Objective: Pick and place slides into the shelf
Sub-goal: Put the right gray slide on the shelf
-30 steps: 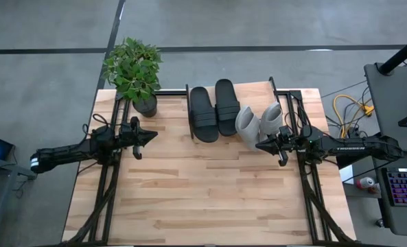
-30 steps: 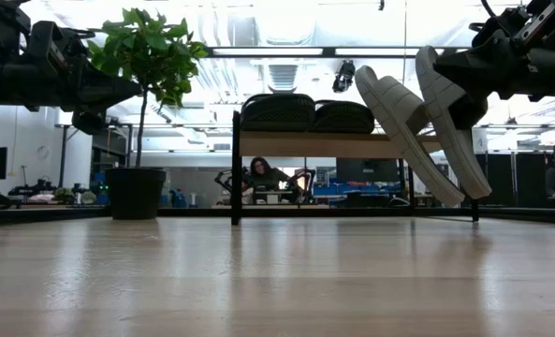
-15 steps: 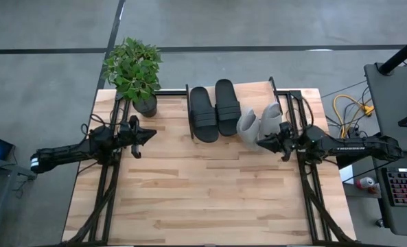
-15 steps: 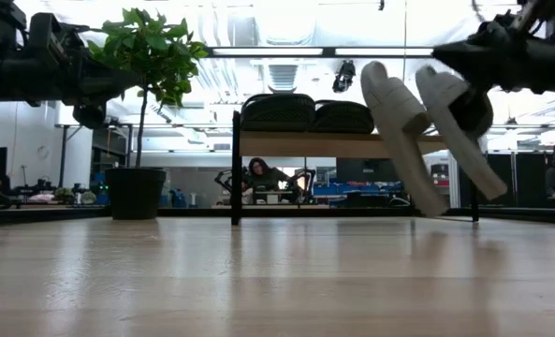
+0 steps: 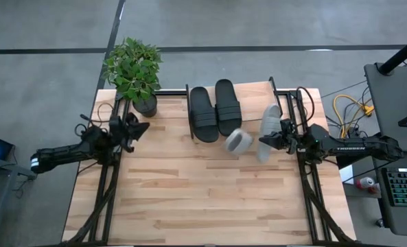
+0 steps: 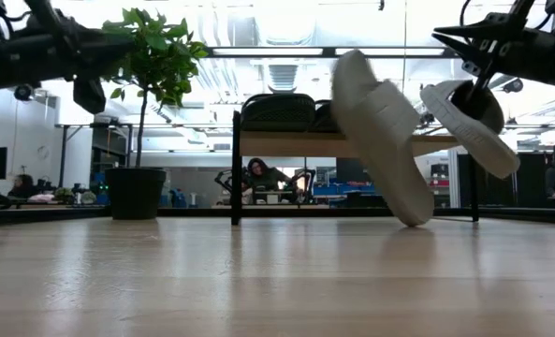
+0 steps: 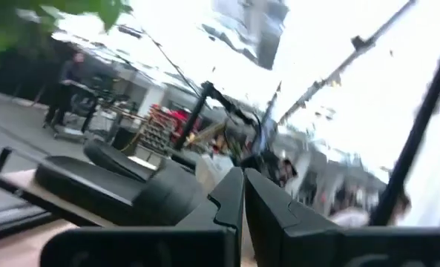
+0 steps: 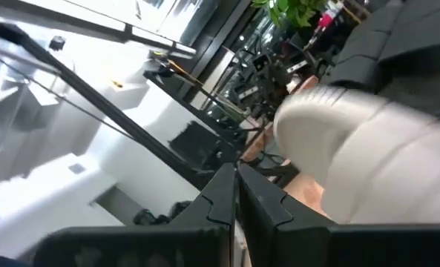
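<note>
Two grippers are seen pinched shut above the light wooden table (image 5: 210, 199): the left gripper (image 5: 143, 127) empty beside the potted plant (image 5: 134, 68), the right gripper (image 5: 263, 140) touching one grey slide (image 5: 267, 132). The other grey slide (image 5: 237, 140) is tilted on the tabletop before the shelf (image 6: 352, 143), where the black slides (image 5: 215, 110) are set. Beyond, a seated person (image 6: 258, 175) is visible in a bright workshop.
</note>
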### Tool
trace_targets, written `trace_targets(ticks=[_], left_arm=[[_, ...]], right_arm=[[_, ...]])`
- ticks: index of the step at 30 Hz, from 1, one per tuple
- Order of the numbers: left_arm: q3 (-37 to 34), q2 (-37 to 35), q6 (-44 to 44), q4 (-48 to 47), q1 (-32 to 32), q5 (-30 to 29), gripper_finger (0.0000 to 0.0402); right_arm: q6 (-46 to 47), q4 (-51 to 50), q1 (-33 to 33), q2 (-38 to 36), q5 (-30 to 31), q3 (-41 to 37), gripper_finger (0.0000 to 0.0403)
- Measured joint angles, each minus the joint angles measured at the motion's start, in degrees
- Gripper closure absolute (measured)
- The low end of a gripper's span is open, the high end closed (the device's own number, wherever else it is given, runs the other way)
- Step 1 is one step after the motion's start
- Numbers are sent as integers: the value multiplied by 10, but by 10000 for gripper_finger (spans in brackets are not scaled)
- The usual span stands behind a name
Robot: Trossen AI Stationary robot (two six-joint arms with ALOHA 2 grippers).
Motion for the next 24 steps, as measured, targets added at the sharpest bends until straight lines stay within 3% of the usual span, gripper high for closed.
trace_targets(ticks=[9,15,19,24], left_arm=[[0,1,-133,26,0,-15,402],[1,7,-193,28,0,-17,402],[1,19,-236,57,0,-2,402],[7,44,-248,101,0,42,402]], right_arm=[[39,40,0,0,0,0,394],[35,27,0,3,-41,33,394],[9,-35,0,3,-53,72,394],[-38,-203,3,3,-87,138,381]])
